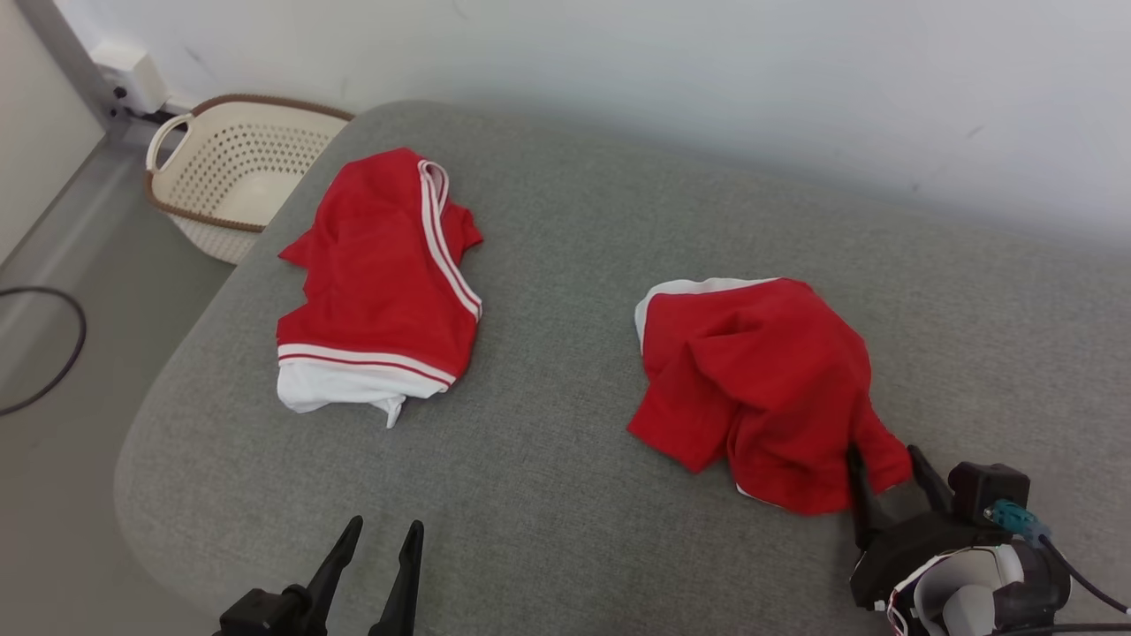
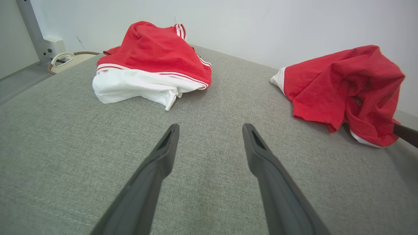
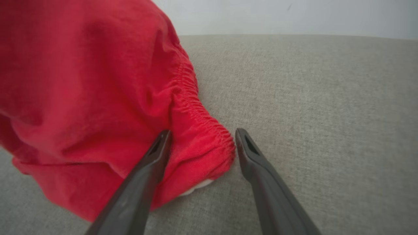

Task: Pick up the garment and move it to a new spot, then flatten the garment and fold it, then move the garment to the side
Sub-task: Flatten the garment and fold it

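Our right pincer [image 1: 884,459] stands open, and its two dark fingers straddle the near corner of the crumpled red garment [image 1: 760,371]. One finger is pressed against the cloth and the other rests just outside it on the surface [image 1: 548,415]. Nothing is clamped yet. We judge this to be the approach for another grasp. The pincer is aimed at the gathered elastic band [image 3: 196,114] because that ruched, thicker edge offers more to bite on than the loose cloth beyond it.

The garment lies directly ahead of and to the left of this pincer in a soft, slack heap. It is a matte knit with deep rounded folds, a white trim at its far edge and a sliver of white lining under the near corner.

Our left pincer [image 1: 385,526] is also open and empty. It hovers low over bare grey woven upholstery, probably waiting its turn. Beyond it lies a second red garment with white stripes [image 1: 380,274], loosely folded and flatter. Further beyond, off the surface's edge, stands a cream perforated laundry basket [image 1: 216,243] with a brown rim.
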Available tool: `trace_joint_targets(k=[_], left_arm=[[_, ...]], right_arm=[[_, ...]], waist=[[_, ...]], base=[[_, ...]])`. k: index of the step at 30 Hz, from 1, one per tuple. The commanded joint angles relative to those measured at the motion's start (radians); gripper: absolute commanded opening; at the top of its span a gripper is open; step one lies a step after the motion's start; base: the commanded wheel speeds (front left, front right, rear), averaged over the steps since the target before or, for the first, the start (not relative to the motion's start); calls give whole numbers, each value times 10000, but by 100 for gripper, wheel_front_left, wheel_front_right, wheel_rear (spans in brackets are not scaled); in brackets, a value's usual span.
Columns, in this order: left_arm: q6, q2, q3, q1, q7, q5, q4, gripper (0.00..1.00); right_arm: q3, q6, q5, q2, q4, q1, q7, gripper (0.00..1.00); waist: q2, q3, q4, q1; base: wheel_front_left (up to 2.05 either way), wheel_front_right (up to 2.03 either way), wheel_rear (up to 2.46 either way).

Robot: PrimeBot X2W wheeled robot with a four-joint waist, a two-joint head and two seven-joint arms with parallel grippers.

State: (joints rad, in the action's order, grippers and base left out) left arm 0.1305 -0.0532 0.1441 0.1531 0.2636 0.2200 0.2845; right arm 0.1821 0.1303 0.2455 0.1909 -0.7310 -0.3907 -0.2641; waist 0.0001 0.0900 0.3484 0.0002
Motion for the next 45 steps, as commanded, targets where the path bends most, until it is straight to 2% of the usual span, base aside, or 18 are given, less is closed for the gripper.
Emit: trace_joint_targets(k=[1,2,3,4,9,15,24,25,26,27,28,35,40,45], left_arm=[[0,4,46,77,16,153,-16,100],[0,5,57,108,16,166,-33,100],[2,7,66,129,16,157,-44,100],[2,10,63,129,16,155,-55,100],[0,12,73,2,15,189,-49,100],[0,11,133,-171,16,274,35,100],[2,19,387,-354,16,435,209,100],[2,22,427,-357,16,429,210,100],[1,21,429,-377,16,432,223,100],[1,21,429,-377,16,432,223,100],[1,22,433,-397,15,435,239,100],[1,25,399,-533,16,492,307,100],[1,24,428,-554,16,542,318,100],[1,25,515,-566,16,600,373,100]], right_arm=[[66,8,-87,-10,-403,-161,-5,98],[78,8,-86,-17,-581,-270,-5,47],[27,8,-46,-10,-645,-377,-3,15],[-30,6,-36,4,-686,-418,-5,0],[-494,6,-99,173,-357,-328,-5,0],[-1760,6,-475,474,66,135,-5,0],[-2938,6,-1312,769,-272,892,-5,0],[-3138,6,-1365,744,-350,960,-6,24],[-3247,6,-1428,672,-404,993,-4,71],[-3247,6,-1428,672,-404,993,-4,71],[-3353,6,-1475,630,-380,990,-4,100],[-3915,6,-1637,422,282,1150,-6,100],[-3559,6,-1525,310,890,1131,-6,100],[-3227,6,-1612,275,885,1213,-4,100]], waist=[[-1,340,347,-2],[-1,356,342,-2],[-1,365,322,-2],[-1,363,285,-2],[-1,230,-81,-2],[-1,-176,-749,-2],[-1,-647,-1631,-2],[-1,-681,-1694,-2],[-1,-712,-1760,-2],[-1,-712,-1760,-2],[-1,-736,-1812,-2],[-1,-958,-2135,-2],[-1,-1121,-2246,-2],[-1,-1284,-2221,-2]], base=[[0,0,0],[0,0,0],[0,0,0],[0,0,0],[0,0,0],[0,0,0],[0,0,0],[0,0,0],[0,0,0],[0,0,0],[0,0,0],[0,0,0],[0,0,0],[0,0,0]])
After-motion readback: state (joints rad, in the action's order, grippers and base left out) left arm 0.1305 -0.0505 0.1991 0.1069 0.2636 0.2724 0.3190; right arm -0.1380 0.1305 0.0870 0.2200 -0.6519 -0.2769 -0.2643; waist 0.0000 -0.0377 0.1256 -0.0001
